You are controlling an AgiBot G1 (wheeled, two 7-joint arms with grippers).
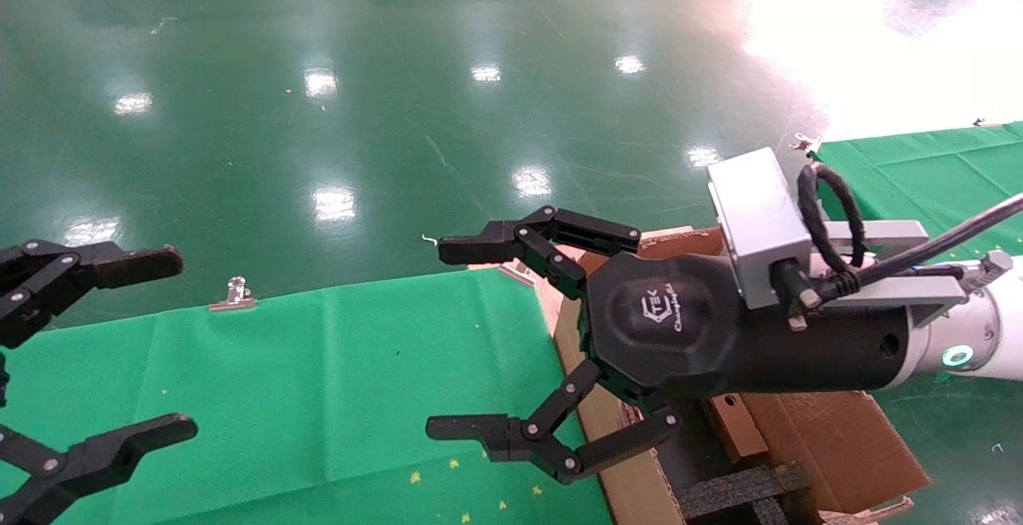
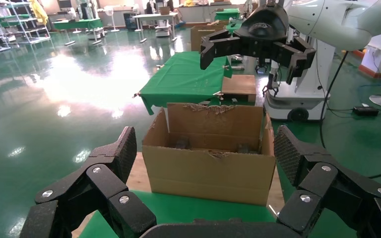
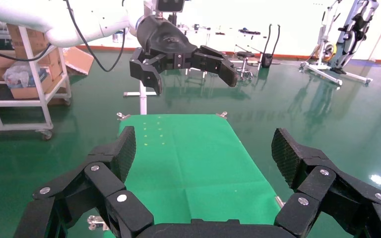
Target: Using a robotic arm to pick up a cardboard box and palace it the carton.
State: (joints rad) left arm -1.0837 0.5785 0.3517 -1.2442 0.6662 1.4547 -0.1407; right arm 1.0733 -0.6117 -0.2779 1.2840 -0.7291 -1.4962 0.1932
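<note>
Evidently a cardboard box visible, so probably light, stiff, best pinched across flat faces; right gripper [image 1: 435,337] gaping wide, empty, frame centre.

Much of the carton and both arms lie out of view.

In the head view the right gripper [image 1: 435,337] and its white robotic arm [image 1: 971,349] cover most of the carton [image 1: 831,437], whose near part runs off the bottom edge; its black foam inserts [image 1: 743,493] show only partly. The left gripper [image 1: 180,341] is cut by the left edge, its arm unseen. In the left wrist view the carton's inside [image 2: 208,144] is partly visible.
</note>
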